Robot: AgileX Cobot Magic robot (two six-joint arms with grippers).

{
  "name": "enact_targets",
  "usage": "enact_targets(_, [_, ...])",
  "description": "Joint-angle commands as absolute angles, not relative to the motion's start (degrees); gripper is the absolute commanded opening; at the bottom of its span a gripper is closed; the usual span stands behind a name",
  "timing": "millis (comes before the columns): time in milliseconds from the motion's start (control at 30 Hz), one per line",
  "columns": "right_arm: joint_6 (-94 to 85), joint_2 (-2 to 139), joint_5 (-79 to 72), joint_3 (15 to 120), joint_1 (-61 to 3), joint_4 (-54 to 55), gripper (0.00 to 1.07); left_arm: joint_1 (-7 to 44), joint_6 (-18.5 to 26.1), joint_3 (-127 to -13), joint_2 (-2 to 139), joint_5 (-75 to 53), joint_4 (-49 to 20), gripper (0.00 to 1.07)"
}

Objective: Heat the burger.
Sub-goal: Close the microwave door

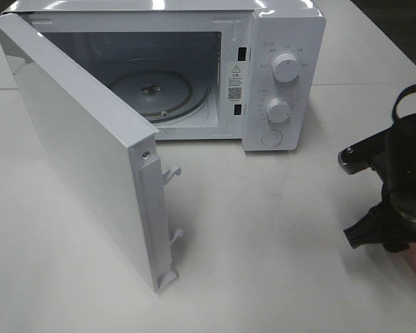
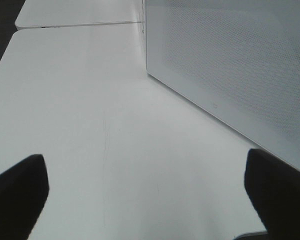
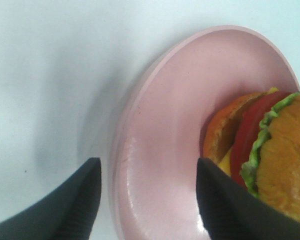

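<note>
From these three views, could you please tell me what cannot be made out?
- Burger: cut off by the right wrist view's edge; absent from the exterior high view.
- Pink dish: barely a sliver at the exterior view's corner, under the right arm.
- Microwave dial labels: too small.
- Left gripper: only fingertips show.

The burger [image 3: 270, 150] ran off the frame edge beside the pink dish [image 3: 165, 150], whose near rim was cut off too, while in the high view the right arm [image 1: 395, 187] hid both, and the microwave [image 1: 277, 76] dial labels were too small to read
</note>
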State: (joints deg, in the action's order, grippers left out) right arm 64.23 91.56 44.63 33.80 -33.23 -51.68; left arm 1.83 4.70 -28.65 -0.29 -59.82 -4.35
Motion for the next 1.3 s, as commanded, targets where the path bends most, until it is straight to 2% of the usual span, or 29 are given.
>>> enact_targets(33, [59.6,88.5,45.4,33.9,-33.1,-48.7,0.56,1.7,4.7,-28.5,-1.5,-59.3,-4.6,1.0])
enact_targets(267, [47.4,82.0,43.0,33.9,-33.1,-40.7,0.58,1.7,4.7,-28.5,-1.5,-59.3,-4.6,1.0])
enact_targets(433, [34.1,75.7,40.8,33.9,-33.1,-30.9,0.66,1.7,4.7,-28.5,-1.5,-59.3,-4.6,1.0])
enact_targets(700, [24.8,69.9,41.3,33.9,-33.1,-23.5,0.73,1.7,4.7,-28.5,-1.5,-59.3,-4.6,1.0])
enact_targets(1300, [13.5,54.0,44.7,33.9,-33.1,-10.5,0.74,1.7,4.7,-28.5,-1.5,-59.3,-4.6,1.0])
